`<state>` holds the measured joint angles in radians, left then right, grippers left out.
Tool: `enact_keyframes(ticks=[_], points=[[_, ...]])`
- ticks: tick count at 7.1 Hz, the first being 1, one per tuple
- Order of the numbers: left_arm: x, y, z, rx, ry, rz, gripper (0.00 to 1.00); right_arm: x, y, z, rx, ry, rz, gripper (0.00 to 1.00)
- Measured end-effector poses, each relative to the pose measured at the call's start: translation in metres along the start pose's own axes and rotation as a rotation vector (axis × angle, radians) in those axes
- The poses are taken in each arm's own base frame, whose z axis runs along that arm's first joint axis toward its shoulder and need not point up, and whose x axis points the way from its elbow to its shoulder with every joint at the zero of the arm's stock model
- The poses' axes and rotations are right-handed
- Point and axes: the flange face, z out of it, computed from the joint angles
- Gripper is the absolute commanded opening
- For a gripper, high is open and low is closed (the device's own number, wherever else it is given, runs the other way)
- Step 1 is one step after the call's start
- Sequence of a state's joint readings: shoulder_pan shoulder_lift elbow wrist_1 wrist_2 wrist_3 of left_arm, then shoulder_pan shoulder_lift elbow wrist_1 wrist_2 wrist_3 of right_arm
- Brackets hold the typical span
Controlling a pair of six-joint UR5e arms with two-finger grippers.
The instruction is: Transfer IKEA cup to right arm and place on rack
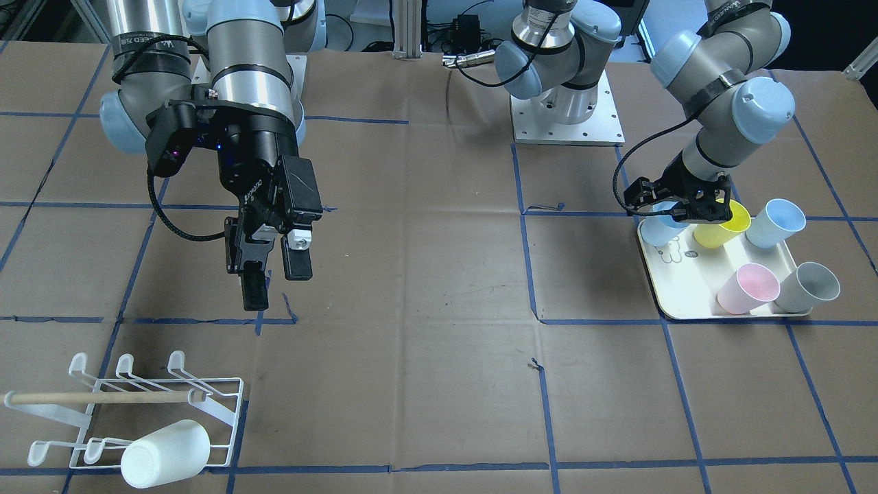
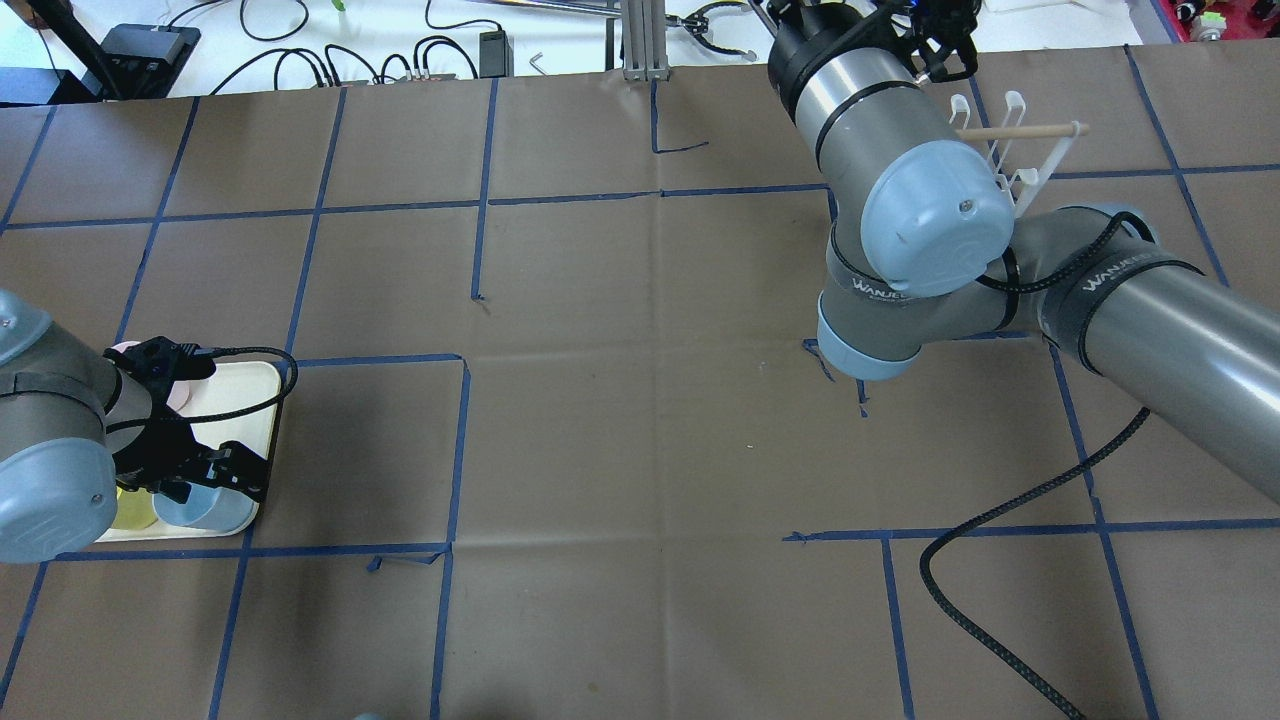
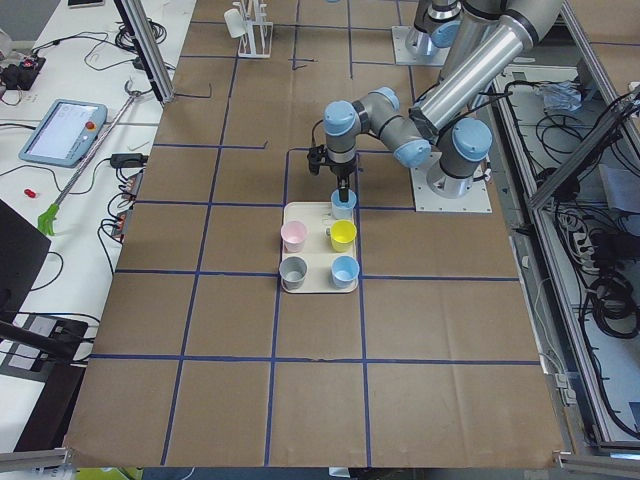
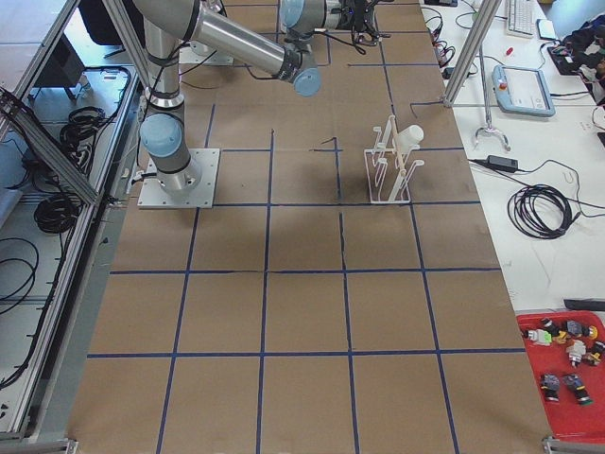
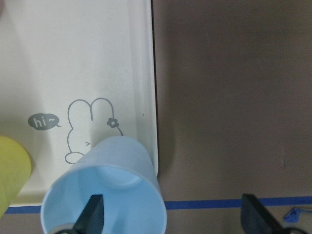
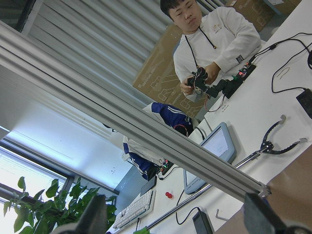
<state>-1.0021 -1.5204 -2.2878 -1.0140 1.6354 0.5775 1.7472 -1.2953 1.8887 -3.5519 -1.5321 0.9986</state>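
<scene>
A light blue IKEA cup stands upright at a corner of the cream rabbit tray. My left gripper is open and low over it. One finger is inside the cup and the other is outside, beyond the tray's edge. In the front view the left gripper hides part of that cup. My right gripper is open and empty, well above the table. The white wire rack with its wooden dowel holds one white cup on its side.
The tray also holds a yellow cup, another light blue cup, a pink cup and a grey cup. Brown paper with blue tape lines lies between tray and rack. The right wrist view faces a person at a desk.
</scene>
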Motion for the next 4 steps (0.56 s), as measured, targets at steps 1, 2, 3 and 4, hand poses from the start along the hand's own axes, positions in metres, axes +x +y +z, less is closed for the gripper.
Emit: enact_keyframes(ticks=[1,2,3,4], points=[[-0.0009,0.0005,-0.0002,-0.004,-0.006,-0.001,0.23,0.0008,0.0005,0.0004,-0.001,0.001,0.031,1.0],[-0.0016,0.0009,-0.0002,-0.007,-0.011,-0.002,0.09,0.0021,0.0016,0.0005,-0.002,0.002,0.047,1.0],[-0.002,0.001,-0.0003,-0.009,-0.013,-0.002,0.0,0.0051,0.0039,-0.0001,-0.003,0.004,0.065,1.0],[-0.0025,0.0011,-0.0006,-0.009,-0.015,-0.003,0.0,0.0079,0.0059,-0.0014,-0.003,0.003,0.088,1.0]])
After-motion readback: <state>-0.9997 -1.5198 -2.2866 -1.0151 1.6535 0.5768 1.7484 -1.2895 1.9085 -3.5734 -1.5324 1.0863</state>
